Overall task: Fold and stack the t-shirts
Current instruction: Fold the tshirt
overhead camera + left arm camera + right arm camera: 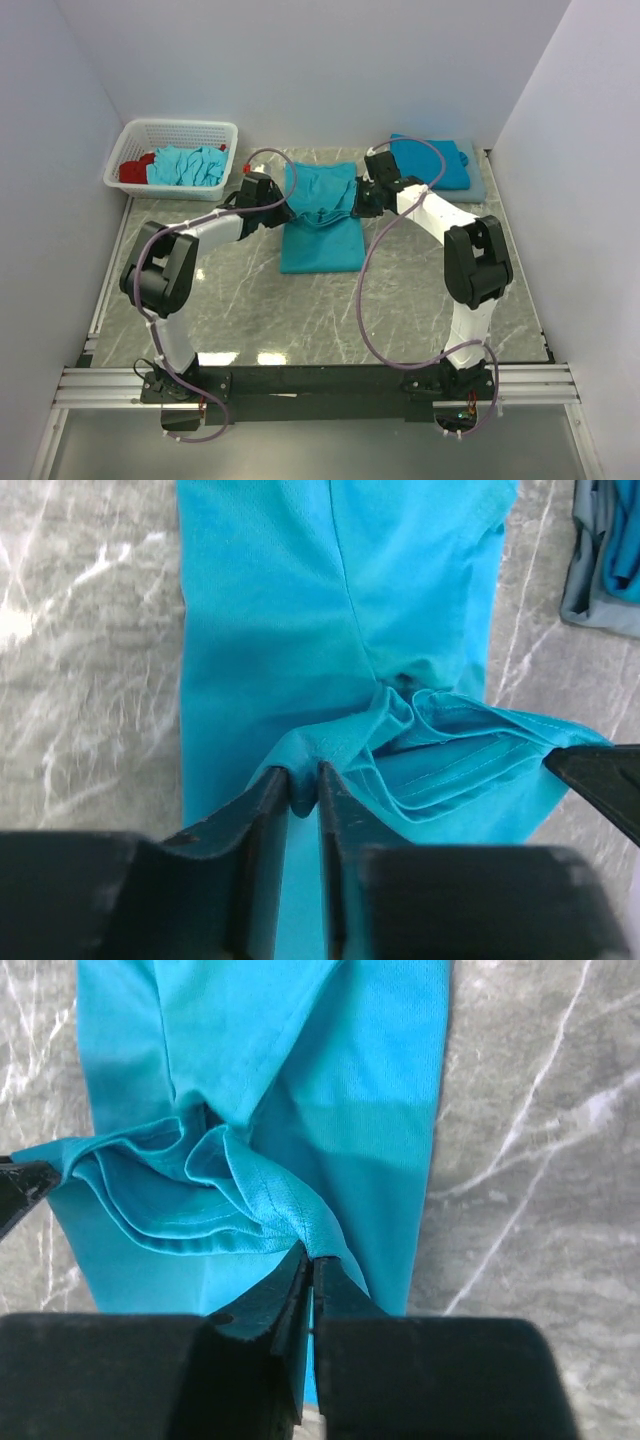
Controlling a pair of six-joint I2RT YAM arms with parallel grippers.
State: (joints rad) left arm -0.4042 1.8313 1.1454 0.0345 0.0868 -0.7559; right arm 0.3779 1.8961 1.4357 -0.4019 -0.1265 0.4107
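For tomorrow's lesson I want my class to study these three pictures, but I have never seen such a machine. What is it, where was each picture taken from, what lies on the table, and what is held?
These are two robot arms bolted side by side at the near edge of a marble-patterned table. The wide picture looks down from above and behind them. The other two come from small cameras on each wrist, so the dark fingers at the bottom belong to that arm.

A turquoise t-shirt lies mid-table, partly folded. The right end effector is shut on a bunched edge of it. The left end effector has cloth between its fingers, with a narrow gap showing; whether it grips firmly I cannot tell.

At the far right lies a stack of folded shirts. At the far left, a white lattice basket holds crumpled turquoise cloth and something red.
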